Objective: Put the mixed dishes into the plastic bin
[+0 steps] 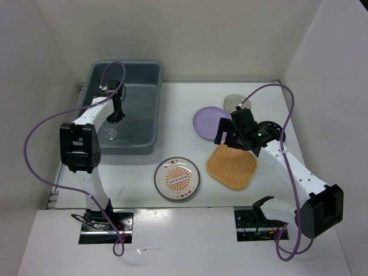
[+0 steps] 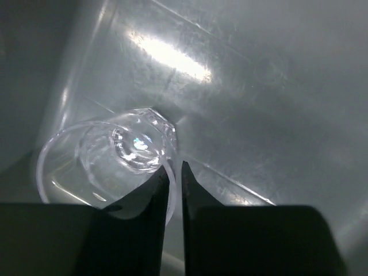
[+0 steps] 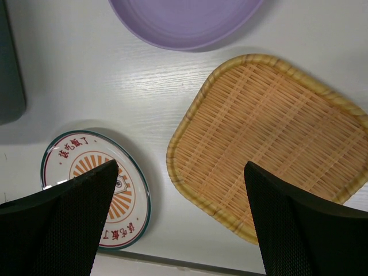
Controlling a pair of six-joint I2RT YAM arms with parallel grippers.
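Note:
My left gripper (image 1: 117, 118) is low inside the grey-blue plastic bin (image 1: 150, 109), shut on the rim of the small clear glass cup (image 2: 135, 144), which shows in the top view (image 1: 109, 134) near the bin floor (image 2: 259, 86). My right gripper (image 3: 179, 165) is open and empty, hovering over the far-left corner of the tan woven plate (image 3: 276, 132), with the orange-and-white patterned plate (image 3: 80, 164) to its left. In the top view the right gripper (image 1: 227, 138) is between the lavender plate (image 1: 208, 122) and the woven plate (image 1: 233, 168). The translucent dish (image 1: 233, 102) sits behind.
The patterned plate (image 1: 177, 179) lies at the table's front centre. A dark round shape (image 1: 275, 129), perhaps the black dish, is mostly hidden behind the right arm. White walls close in the table on three sides. The bin's corner shows in the right wrist view (image 3: 8, 75).

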